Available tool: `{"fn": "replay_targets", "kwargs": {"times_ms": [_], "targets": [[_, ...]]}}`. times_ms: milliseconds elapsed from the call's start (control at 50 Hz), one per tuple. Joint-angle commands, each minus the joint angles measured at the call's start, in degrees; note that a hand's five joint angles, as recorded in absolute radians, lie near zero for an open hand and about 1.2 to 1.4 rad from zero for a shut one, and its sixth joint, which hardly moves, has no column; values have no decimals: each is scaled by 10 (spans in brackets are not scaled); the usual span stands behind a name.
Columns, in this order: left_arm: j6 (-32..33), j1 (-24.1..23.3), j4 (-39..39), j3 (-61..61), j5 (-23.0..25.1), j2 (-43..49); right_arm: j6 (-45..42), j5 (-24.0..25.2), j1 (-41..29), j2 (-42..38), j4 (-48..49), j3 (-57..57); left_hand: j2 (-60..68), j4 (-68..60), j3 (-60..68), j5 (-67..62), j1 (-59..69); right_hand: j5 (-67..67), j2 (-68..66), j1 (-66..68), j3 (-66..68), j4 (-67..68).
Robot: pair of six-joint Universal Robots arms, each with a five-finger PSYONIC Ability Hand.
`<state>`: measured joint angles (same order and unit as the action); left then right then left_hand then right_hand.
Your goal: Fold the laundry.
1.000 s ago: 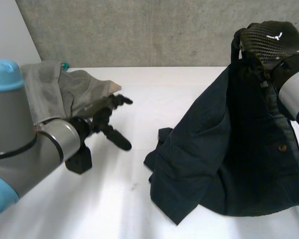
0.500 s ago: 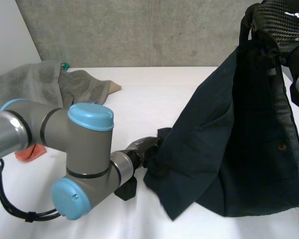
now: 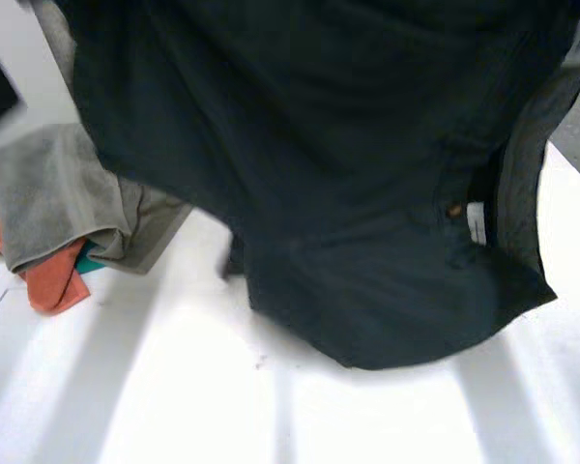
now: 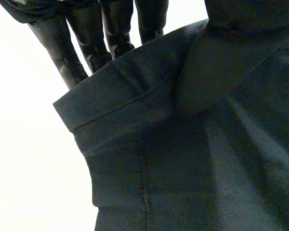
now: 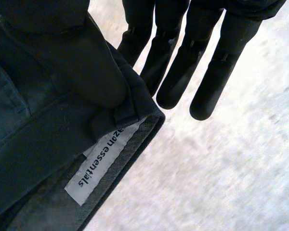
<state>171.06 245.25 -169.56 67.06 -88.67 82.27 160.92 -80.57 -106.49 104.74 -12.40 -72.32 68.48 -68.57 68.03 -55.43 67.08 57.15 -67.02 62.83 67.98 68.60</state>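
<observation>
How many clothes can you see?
4: the dark garment held up, and a grey cloth, an orange cloth and a teal cloth piled beside it. More may be hidden.

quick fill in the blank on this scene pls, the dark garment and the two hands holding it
1. The left hand pinches a hemmed edge of the dark garment between its fingers and its ____.
2. Beside the right hand, which also pinches the garment, the sewn-in label is ____ in colour.
3. On the table, the small cloth peeking out under the grey cloth is ____.

Missing words: thumb; white; orange
</observation>
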Motion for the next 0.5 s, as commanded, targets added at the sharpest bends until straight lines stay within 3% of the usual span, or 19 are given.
{"fn": "replay_targets", "kwargs": {"times_ms": [20, 220, 380, 500], "targets": [[1, 4, 24, -66, 6, -87, 25, 0, -2, 56, -54, 47, 115, -114, 120, -146, 129, 129, -130, 172, 120, 114], [5, 12, 20, -94, 20, -51, 44, 0, 1, 53, -61, 65, 115, -114, 120, -146, 129, 129, -130, 172, 120, 114], [34, 23, 3, -98, 39, 111, 56, 1, 10, -111, -47, 65, 115, -114, 120, -146, 129, 129, -130, 172, 120, 114], [98, 14, -96, -112, 39, 265, 68, -32, 17, -261, 42, 72, 115, -114, 120, -146, 129, 129, -130, 172, 120, 114]]}}
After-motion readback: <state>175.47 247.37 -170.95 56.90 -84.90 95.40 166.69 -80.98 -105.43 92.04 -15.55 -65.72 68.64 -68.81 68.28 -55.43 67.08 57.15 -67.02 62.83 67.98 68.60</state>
